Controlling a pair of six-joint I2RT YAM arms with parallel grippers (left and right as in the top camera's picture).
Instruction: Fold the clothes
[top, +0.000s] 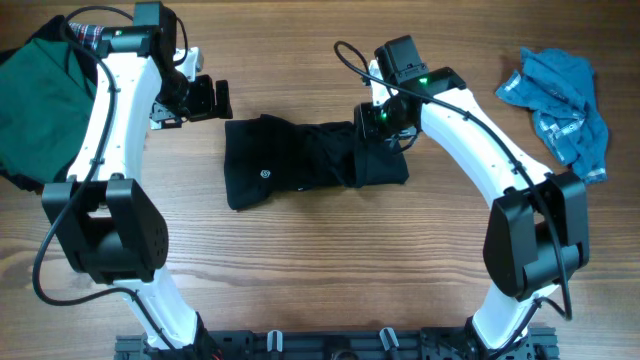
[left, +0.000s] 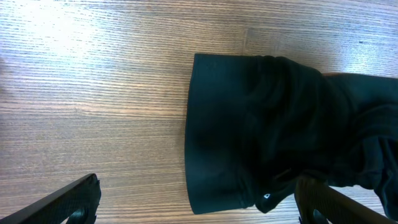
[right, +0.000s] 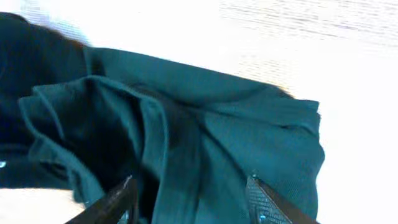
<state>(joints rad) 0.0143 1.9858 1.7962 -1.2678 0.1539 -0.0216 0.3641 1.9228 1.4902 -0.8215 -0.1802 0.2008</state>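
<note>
While the black shirt (top: 300, 160) lies bunched mid-table (top: 320, 260), its white logo (top: 267, 173) facing up, the right gripper (top: 383, 138) hovers above its right end with no cloth between its fingers (right: 115, 202). Over on the other side the left gripper (top: 210, 100) hangs spread wide, holding nothing, just off the shirt's upper left corner. The blue garment (top: 560, 105) sits crumpled well apart at the far right.

Overhead: fixed, far, straight down on the whole tabletop (top: 320, 270), arm bases (top: 180, 335) at 6 o'clock. Left wrist: near, angled down on the tabletop, left tool fingers (left: 65, 202) at 5 and 7 o'clock. Right wrist: very near, cloth fills about half the frame, right tool fingers (right: 115, 202) low. All three share the black shirt (top: 300, 160).
</note>
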